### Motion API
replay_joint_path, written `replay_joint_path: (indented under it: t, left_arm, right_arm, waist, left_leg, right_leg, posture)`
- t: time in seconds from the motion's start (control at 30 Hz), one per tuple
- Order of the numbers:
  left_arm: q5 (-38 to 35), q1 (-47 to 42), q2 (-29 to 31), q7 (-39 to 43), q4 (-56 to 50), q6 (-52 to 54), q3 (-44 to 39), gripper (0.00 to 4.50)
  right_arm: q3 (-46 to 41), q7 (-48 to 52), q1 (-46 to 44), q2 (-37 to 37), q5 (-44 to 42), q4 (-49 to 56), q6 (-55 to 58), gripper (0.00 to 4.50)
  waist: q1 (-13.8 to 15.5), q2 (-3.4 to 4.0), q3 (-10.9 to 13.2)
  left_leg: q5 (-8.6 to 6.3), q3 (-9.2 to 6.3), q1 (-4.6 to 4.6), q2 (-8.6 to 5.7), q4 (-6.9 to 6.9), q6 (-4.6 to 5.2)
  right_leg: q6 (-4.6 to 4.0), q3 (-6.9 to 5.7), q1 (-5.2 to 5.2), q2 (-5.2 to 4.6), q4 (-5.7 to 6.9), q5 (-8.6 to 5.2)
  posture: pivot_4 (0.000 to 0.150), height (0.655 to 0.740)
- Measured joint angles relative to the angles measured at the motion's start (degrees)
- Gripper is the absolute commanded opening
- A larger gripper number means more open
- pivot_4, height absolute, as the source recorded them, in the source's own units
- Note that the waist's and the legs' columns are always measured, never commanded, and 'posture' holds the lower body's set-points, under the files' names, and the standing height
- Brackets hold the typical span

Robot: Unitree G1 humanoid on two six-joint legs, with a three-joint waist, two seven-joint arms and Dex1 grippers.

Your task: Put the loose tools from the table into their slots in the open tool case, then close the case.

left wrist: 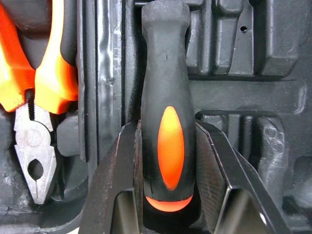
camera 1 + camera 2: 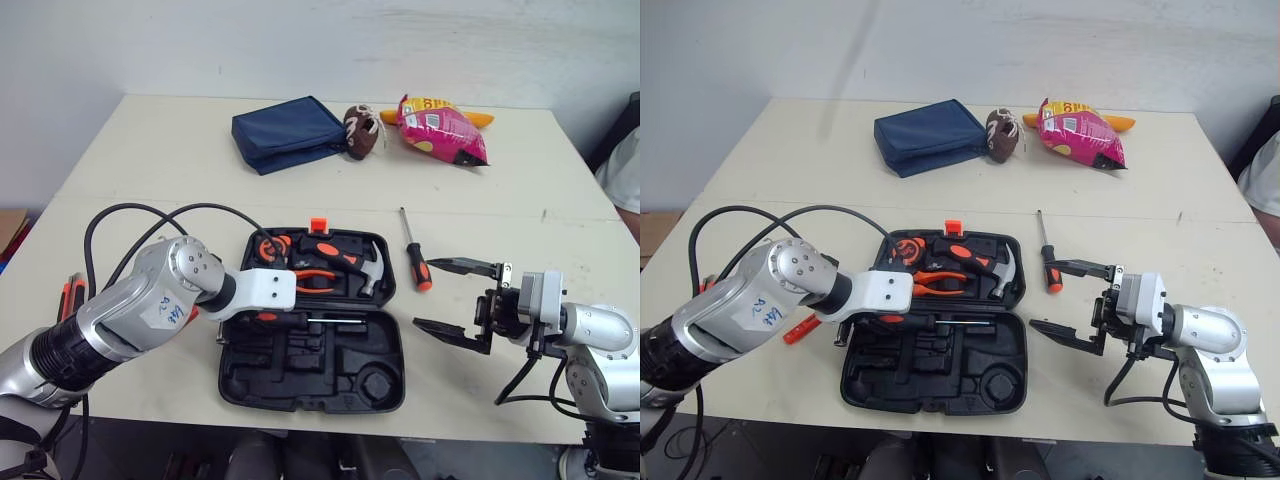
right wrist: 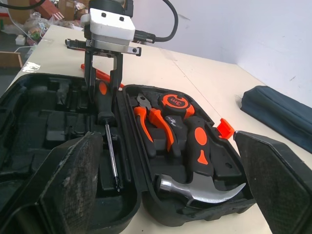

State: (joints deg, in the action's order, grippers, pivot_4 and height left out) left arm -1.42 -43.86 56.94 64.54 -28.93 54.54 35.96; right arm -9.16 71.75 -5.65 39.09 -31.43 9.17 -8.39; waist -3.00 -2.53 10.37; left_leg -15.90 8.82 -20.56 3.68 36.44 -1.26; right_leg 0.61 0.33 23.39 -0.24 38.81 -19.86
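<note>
Two screwdrivers, one already at the case

The left gripper (image 1: 166, 146) is clamped on the black handle with orange inlay of one screwdriver (image 3: 111, 156), whose steel shaft lies in the near half of the open black plastic tool case (image 2: 310, 385), just beside the hinge and pointing to 3 o'clock. The second black-and-orange screwdriver (image 2: 412, 250) lies loose at the case's 2 o'clock. The far half holds one orange-handled pliers (image 2: 318, 282), one steel claw hammer (image 2: 352, 262) and one tape measure (image 2: 270, 245). The right gripper (image 2: 455, 298) hangs spread wide and empty at 3 o'clock. On the cream table (image 2: 150, 150), at 12 o'clock before a white wall, sit a navy fabric pouch (image 2: 290, 132), a brown shoe and a pink snack bag (image 2: 442, 130).
</note>
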Motion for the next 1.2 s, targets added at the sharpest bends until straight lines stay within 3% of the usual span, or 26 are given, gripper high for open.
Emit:
replay_joint_path:
  t: [0.07,0.2,0.37,0.6,0.73,0.93,1.2]
  left_arm:
    - [0.0,0.2,0.0,0.1,-0.2,0.5,0.0,2.50]
    - [0.2,1.4,0.3,0.0,-1.7,0.4,-0.1,4.28]
    - [-0.6,2.4,0.2,-0.6,-2.6,0.8,-2.2,4.42]
    - [-11.1,0.1,-2.5,1.4,-6.3,6.1,-15.8,4.42]
    - [-14.8,7.3,-7.7,0.0,1.4,-4.4,-26.0,3.12]
    - [-16.6,15.8,-14.5,-1.2,8.3,-21.1,-31.1,0.20]
    - [-12.7,22.4,-18.8,-2.8,17.0,-34.1,-27.6,0.09]
  right_arm:
    - [0.0,0.3,0.3,0.0,0.0,-0.2,-0.2,4.50]
    - [0.0,1.3,0.6,0.0,-0.1,-0.8,-0.4,4.50]
    - [0.0,1.7,0.7,-0.4,-0.1,-1.6,-0.4,4.50]
    - [0.0,2.4,1.2,-0.4,-0.2,-1.6,0.1,4.50]
    - [0.0,2.1,1.7,-0.4,-0.2,-1.5,0.9,4.50]
    - [-0.1,1.5,1.8,-0.4,-0.2,-1.5,1.0,4.50]
    - [-0.1,1.0,2.4,-0.6,-0.2,-1.5,0.8,4.50]
  waist:
    - [0.0,0.00,0.0]
    - [0.1,0.00,0.0]
    - [0.3,0.00,0.0]
    - [0.2,0.00,0.0]
    - [0.0,0.05,0.0]
    - [0.1,0.05,0.0]
    - [-0.1,0.04,0.0]
  left_leg:
    - [0.00,0.00,0.00,0.00,0.00,0.00]
    - [0.00,-0.01,0.00,0.00,0.04,0.01]
    - [0.01,-0.04,0.01,-0.01,0.07,0.02]
    - [0.02,-0.06,0.02,-0.01,0.08,0.02]
    - [0.03,-0.07,0.05,0.00,0.10,0.00]
    - [0.01,-0.09,0.00,-0.02,0.12,0.02]
    - [0.00,-0.10,0.01,-0.01,0.11,0.02]
  right_leg:
    - [0.00,0.00,0.00,0.00,0.00,0.00]
    - [0.00,0.00,-0.01,-0.01,0.01,0.00]
    - [0.00,-0.02,-0.04,-0.02,0.04,0.00]
    - [0.01,-0.04,-0.04,-0.02,0.07,-0.01]
    - [0.01,-0.04,-0.04,-0.01,0.13,-0.01]
    - [0.02,-0.06,-0.06,-0.04,0.06,-0.01]
    - [0.02,-0.07,-0.06,-0.03,0.07,-0.01]
  posture:
    - [0.150,0.7400]
    - [0.150,0.7400]
    - [0.150,0.7400]
    - [0.150,0.7400]
    - [0.150,0.7400]
    - [0.150,0.7400]
    - [0.150,0.7400]
